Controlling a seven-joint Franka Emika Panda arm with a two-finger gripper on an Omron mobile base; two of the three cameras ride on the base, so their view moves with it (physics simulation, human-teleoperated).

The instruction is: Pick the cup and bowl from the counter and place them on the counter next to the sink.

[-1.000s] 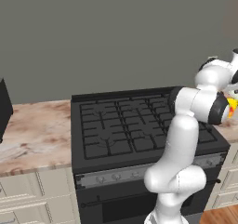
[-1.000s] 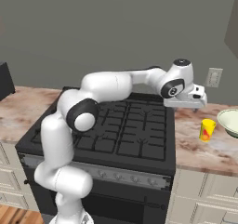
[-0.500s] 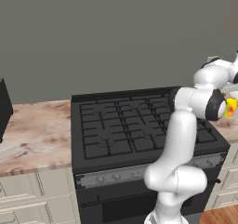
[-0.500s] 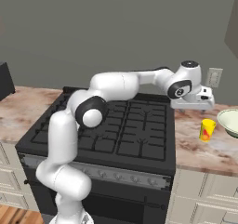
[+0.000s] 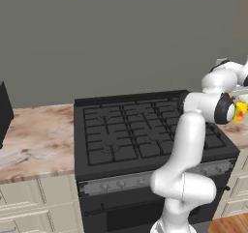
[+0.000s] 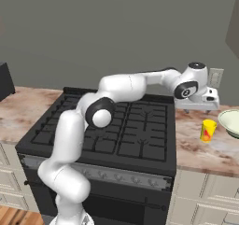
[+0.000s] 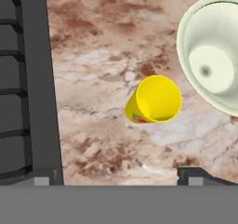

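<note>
Cup (image 7: 155, 100): upright on the bench (image 7: 102, 56), just right of the stove top (image 7: 23, 79); bowl (image 7: 211, 56) just beside it further right, apart from it, not touching. Both untouched, nothing lifted yet. Left to right in the right base view: stove top (image 6: 116, 130), then hand (image 6: 198, 108) hanging above the bench (image 6: 196, 149) at the stove's right edge, then cup (image 6: 207, 130) below and slightly right of it, then bowl (image 6: 231, 121) at the frame edge. Change over the last second: arm has swung rightward from over the stove's back corner to nearly above the cup; cup and bowl haven't shifted. Hand (image 7: 120, 177) is spread wide, nothing between the fingers; in the hand view the cup sits roughly centred between the two tips (image 7: 46, 176). Read: approach phase for the cup pick, alignment looks about right, what's left is descend and pinch. Sink isn't visible, so the place spot can't be judged.
</note>
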